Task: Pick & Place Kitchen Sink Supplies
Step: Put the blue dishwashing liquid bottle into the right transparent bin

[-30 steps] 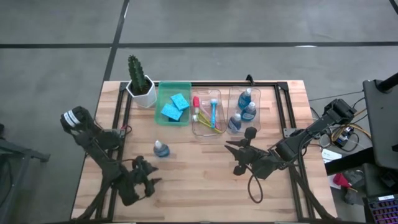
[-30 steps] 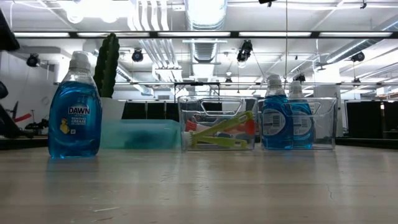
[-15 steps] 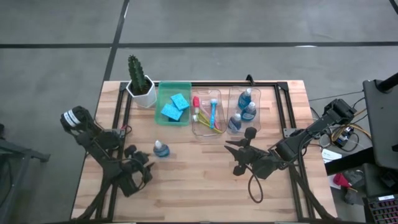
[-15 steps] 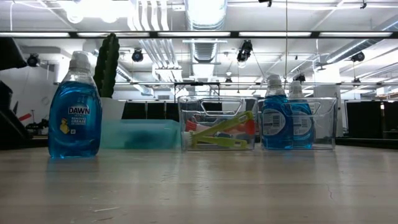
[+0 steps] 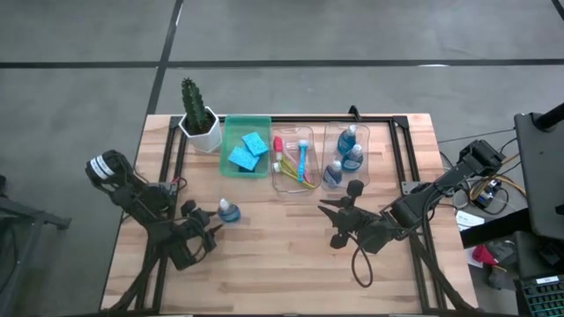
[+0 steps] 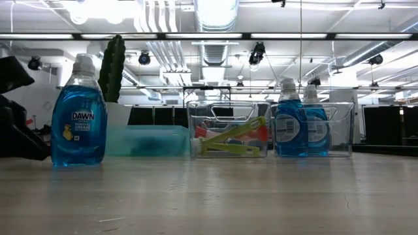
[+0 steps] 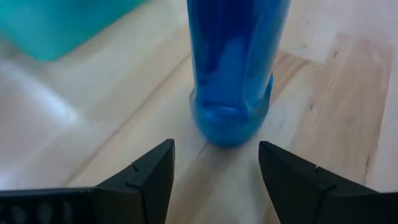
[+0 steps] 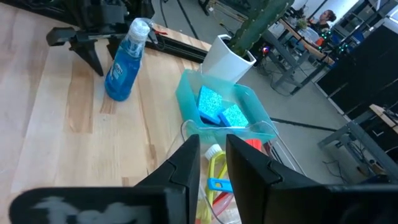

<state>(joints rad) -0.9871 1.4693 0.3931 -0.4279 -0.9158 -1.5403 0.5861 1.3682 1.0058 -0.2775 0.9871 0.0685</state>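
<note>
Left gripper (image 7: 214,171) open before bottle (image 7: 233,68); bottle's cap cut off.

Looks like a big open lab or workshop: exposed ceiling ducts (image 6: 215,16) and strip lights (image 6: 215,36), concrete floor (image 5: 352,35), a wooden bench (image 5: 282,255), equipment racks behind.
</note>
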